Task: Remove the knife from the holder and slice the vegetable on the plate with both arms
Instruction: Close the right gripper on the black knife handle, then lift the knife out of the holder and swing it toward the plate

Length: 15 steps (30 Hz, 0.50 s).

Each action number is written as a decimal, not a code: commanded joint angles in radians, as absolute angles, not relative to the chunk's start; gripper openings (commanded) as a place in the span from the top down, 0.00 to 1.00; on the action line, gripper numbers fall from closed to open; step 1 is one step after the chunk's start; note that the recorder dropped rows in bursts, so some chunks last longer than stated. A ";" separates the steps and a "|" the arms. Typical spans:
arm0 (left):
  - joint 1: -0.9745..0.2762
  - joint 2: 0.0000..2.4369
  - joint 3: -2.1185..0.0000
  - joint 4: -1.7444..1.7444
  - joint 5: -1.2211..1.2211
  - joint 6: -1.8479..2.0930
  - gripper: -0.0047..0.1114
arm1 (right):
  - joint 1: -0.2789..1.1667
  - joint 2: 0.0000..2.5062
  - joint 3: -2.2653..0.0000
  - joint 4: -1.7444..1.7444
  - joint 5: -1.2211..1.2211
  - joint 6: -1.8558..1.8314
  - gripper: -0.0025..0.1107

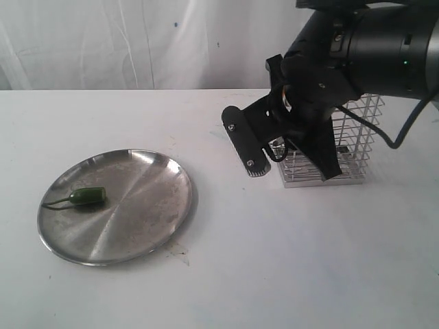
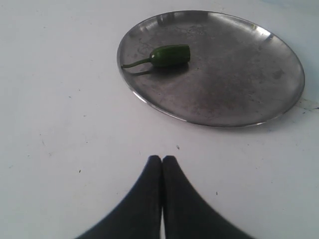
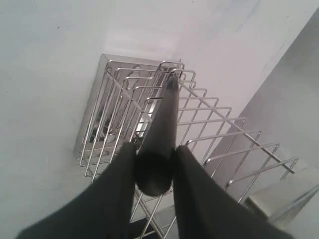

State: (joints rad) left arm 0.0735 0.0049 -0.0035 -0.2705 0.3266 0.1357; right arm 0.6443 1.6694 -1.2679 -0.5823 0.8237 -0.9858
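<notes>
At the left of the tabletop (image 1: 274, 260) sits the plate (image 1: 140, 205), and on it, toward its left side, lies the vegetable (image 1: 89, 197), whole and uncut, stem pointing away from the plate's middle. The left pincer (image 2: 162, 160) does not show in the exterior view. Its own wrist view shows it closed tight on nothing, fingertips pressed together, hanging above bare tabletop near the plate's rim and clear of the vegetable.

At the right stands the holder (image 1: 358, 137), with the right arm (image 1: 370, 41) bent down over it. In the right wrist view the knife (image 3: 167, 114) stands in the holder, blade down among the wires, rounded handle up. The right pincer (image 3: 154, 148) has a finger on each side of that handle, narrow and seemingly touching it on both sides, so it looks to be gripping the knife.

The task looks to be at its start. The grasp on the knife seems made, but the knife is not lifted out. Drawing it clear of the wires, carrying it across to the plate, steadying the vegetable with the left pincer and slicing are all left to do.
</notes>
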 commanded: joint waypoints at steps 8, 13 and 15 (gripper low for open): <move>0.069 0.000 0.000 -0.278 0.330 0.134 0.96 | 0.637 1.666 -1.268 -0.625 0.900 -0.979 0.97; 0.069 0.000 0.000 -0.278 0.330 0.134 0.96 | 0.637 1.612 -1.268 -0.625 0.885 -0.823 0.98; 0.069 0.000 0.000 -0.278 0.330 0.134 0.96 | 0.637 1.569 -1.268 -0.625 0.892 -0.801 0.98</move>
